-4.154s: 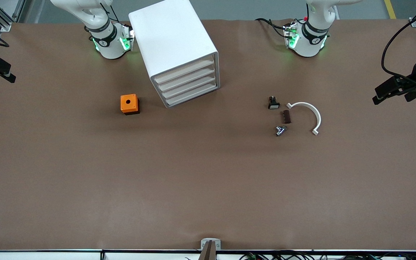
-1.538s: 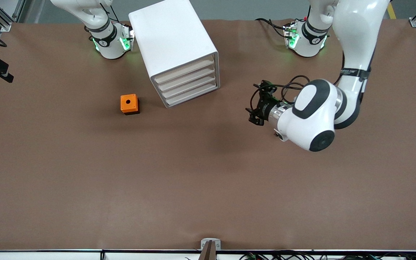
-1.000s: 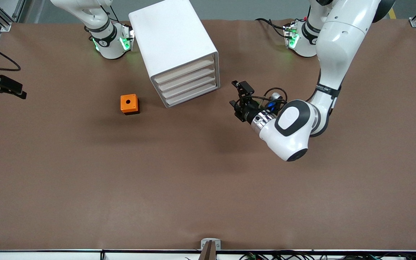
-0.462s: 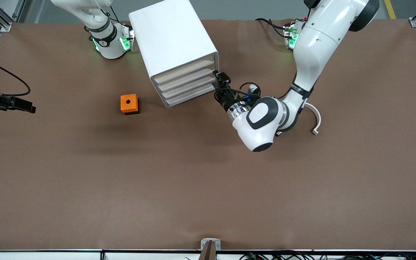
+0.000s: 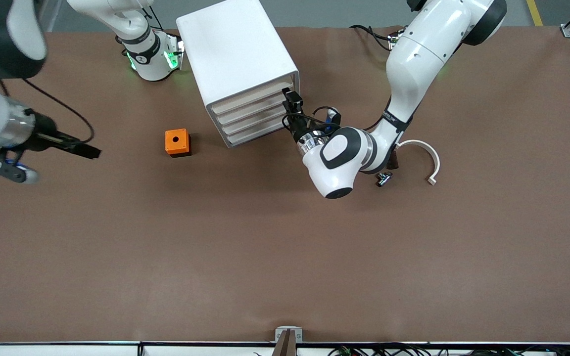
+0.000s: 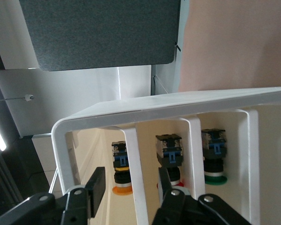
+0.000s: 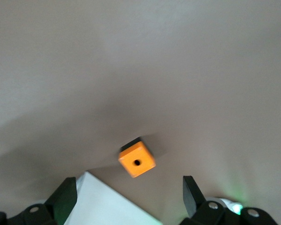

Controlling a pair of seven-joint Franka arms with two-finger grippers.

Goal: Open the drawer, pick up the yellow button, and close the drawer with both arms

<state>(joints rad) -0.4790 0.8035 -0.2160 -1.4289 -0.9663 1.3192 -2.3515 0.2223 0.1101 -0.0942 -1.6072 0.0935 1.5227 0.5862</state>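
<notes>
The white cabinet (image 5: 238, 59) stands near the robots' bases, its four drawers flush. The top drawer (image 5: 253, 97) shows in the left wrist view (image 6: 91, 140). The button (image 6: 122, 180), with orange cap, black body and blue rear end, stands inside it. My left gripper (image 5: 289, 106) is at the drawer fronts' corner toward the left arm's end. It is open in the left wrist view (image 6: 130, 185), fingers straddling the white bar (image 6: 133, 159) under the top drawer's opening. My right gripper (image 5: 89, 151) is open (image 7: 129, 192) over the table toward the right arm's end.
The orange box with a hole (image 5: 177, 142) (image 7: 136, 161) sits beside the cabinet. A red-capped part (image 6: 171, 180) and a green-capped part (image 6: 214, 176) stand in lower drawers. A white curved piece (image 5: 434, 154) and a small metal part (image 5: 384, 178) lie under the left arm.
My left gripper has swung across the table to the cabinet's drawer fronts. My right arm has come in from the table's end toward the orange box.
</notes>
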